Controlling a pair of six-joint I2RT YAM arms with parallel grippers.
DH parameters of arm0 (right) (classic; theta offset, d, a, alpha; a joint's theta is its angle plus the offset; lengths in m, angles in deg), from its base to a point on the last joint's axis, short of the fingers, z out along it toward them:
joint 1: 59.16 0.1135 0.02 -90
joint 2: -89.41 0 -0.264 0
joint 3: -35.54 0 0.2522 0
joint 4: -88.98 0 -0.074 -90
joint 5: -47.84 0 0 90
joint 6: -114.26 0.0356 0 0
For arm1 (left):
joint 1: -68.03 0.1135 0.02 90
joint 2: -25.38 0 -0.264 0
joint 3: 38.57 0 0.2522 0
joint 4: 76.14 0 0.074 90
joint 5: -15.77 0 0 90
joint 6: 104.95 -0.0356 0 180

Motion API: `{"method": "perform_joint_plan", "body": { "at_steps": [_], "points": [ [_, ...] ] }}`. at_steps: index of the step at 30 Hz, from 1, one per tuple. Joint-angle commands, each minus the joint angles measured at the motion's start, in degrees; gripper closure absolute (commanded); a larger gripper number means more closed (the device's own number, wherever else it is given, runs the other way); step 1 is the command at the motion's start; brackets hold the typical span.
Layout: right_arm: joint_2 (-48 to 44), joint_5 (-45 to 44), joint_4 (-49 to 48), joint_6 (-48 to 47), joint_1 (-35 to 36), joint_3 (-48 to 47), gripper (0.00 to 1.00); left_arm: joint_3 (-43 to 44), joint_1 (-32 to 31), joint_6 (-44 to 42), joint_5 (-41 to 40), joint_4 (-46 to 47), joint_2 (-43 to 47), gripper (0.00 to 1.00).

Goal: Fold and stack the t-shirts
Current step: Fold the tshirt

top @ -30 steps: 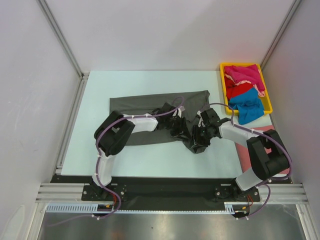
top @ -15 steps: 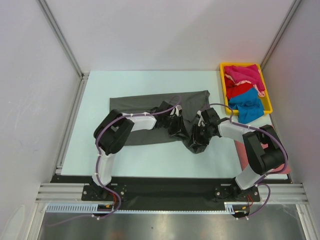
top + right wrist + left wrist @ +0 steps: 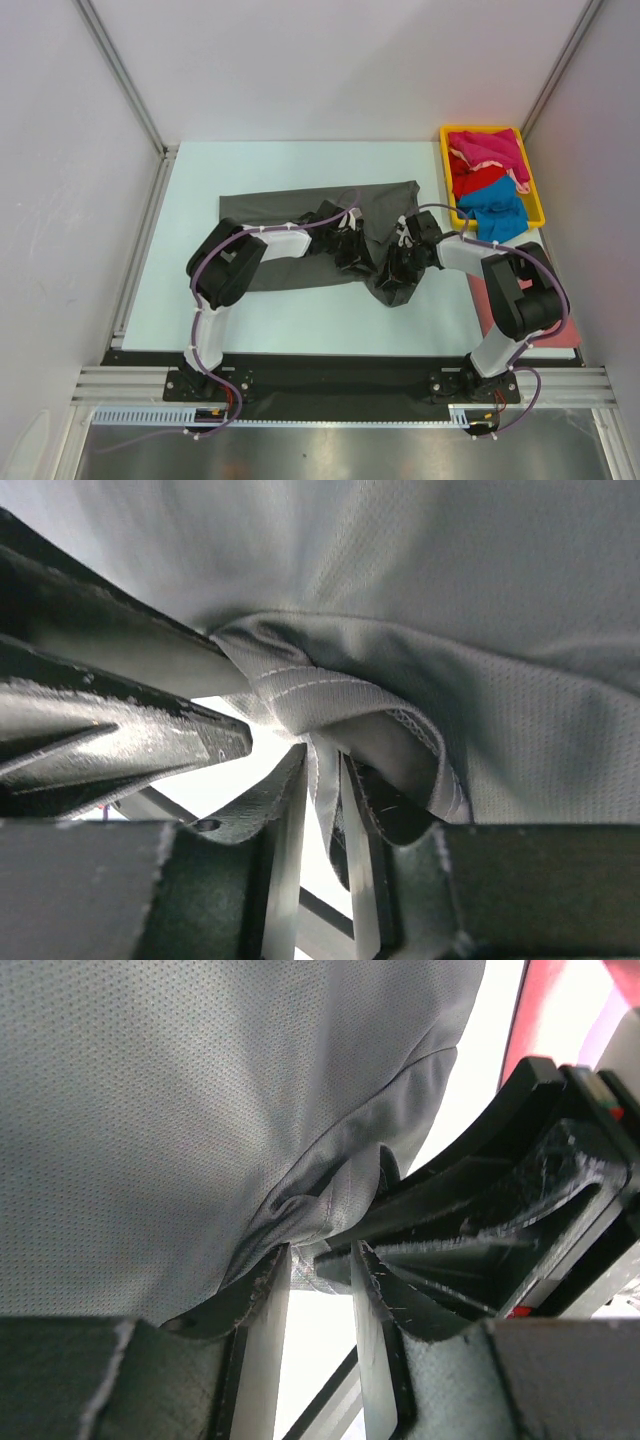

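A large dark grey t-shirt [image 3: 290, 210] lies spread across the table, bunched at its right end. Both grippers meet at that bunch. My left gripper [image 3: 352, 250] [image 3: 320, 1260] is partly shut, with a thin fold of the grey cloth [image 3: 150, 1080] between its jaws. My right gripper [image 3: 398, 262] [image 3: 322, 755] is shut on a hanging strip of the hemmed edge [image 3: 450, 580]. Magenta [image 3: 485, 148], red [image 3: 472, 182] and bright blue [image 3: 500, 215] t-shirts are heaped in the tray. A salmon-pink one [image 3: 566, 335] lies flat under my right arm.
The yellow tray [image 3: 443, 170] stands at the back right corner. Grey walls with metal rails close in the table on three sides. Each wrist view shows the other gripper's black fingers [image 3: 500, 1210] [image 3: 120, 730] very close by.
The right jaws have narrowed onto the grey cloth. Both grippers have shifted slightly while the bunched end has stayed in place, and the right elbow has swung inward.
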State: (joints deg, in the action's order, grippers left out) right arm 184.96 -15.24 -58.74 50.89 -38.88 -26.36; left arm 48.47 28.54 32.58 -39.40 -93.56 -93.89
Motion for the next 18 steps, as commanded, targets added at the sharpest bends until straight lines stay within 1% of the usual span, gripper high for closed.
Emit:
{"method": "perform_joint_plan", "body": {
  "at_steps": [1,5,11,13,16,18],
  "points": [
    [1.3,-0.5,-2.2,0.2,-0.4,-2.0,0.75,2.0,0.2,-1.3,1.2,-0.2,0.9,0.64],
    [1.8,2.0,-3.8,1.0,-0.5,-2.2,0.80,2.0,0.5,-2.7,0.4,-2.0,2.4,0.64],
    [3.2,3.1,-5.2,1.9,-0.6,-2.0,0.81,2.3,1.2,-5.4,-1.6,-5.3,6.0,0.64],
    [2.7,2.5,-5.0,2.0,-0.7,-1.9,0.86,2.5,1.3,-6.4,-2.2,-6.2,7.2,0.63],
    [1.1,1.9,-3.5,1.4,-0.7,-2.5,0.87,2.8,1.5,-8.2,-3.2,-8.3,9.1,0.63],
    [-0.1,2.1,-1.7,1.1,-0.6,-3.0,0.93,2.6,1.6,-9.2,-4.0,-9.7,10.6,0.63]
  ]
}}
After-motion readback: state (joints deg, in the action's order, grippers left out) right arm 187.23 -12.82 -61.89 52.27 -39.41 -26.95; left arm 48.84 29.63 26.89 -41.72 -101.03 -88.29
